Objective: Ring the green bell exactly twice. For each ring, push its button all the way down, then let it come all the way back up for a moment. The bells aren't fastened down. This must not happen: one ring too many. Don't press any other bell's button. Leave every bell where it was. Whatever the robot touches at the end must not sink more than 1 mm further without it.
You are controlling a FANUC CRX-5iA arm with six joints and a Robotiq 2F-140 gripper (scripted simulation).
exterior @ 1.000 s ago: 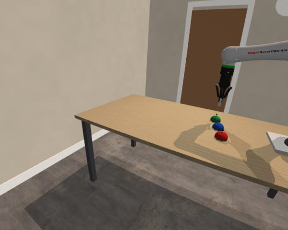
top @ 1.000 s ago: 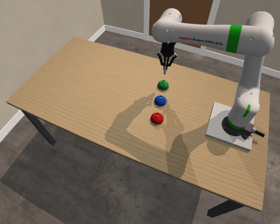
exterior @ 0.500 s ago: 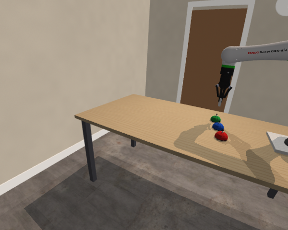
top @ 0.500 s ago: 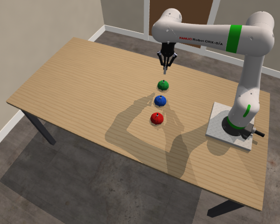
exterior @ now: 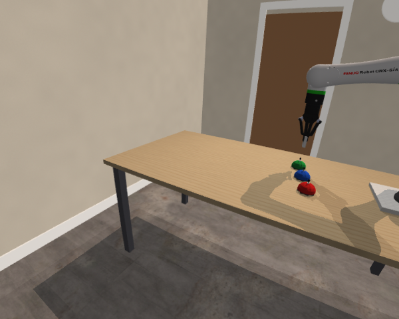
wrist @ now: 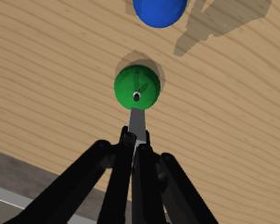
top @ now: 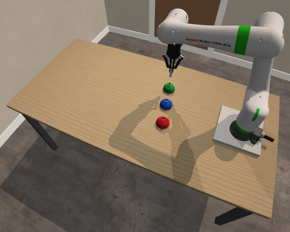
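On your left the table (top: pixel 65 82) runs wide and bare toward the wall, so any sideways correction has room there. The hand (top: pixel 170 73) hangs above the green bell (top: pixel 168 87), well clear of it, its fingers pressed together on nothing into one narrow tip. In the wrist view that tip lines up with the green bell's button (wrist: pixel 136 96). Come straight down on the button, push until it bottoms, then lift until the tip is free of it and pause before the second press. Keep the stroke vertical; a glancing push on the dome would likely slide the bell. The blue bell (top: pixel 166 104) sits just beside the green, and the red bell (top: pixel 162 122) beyond it in the same row, so don't drift along that line. On the right, the arm's base plate (top: pixel 224 109) stands well apart.
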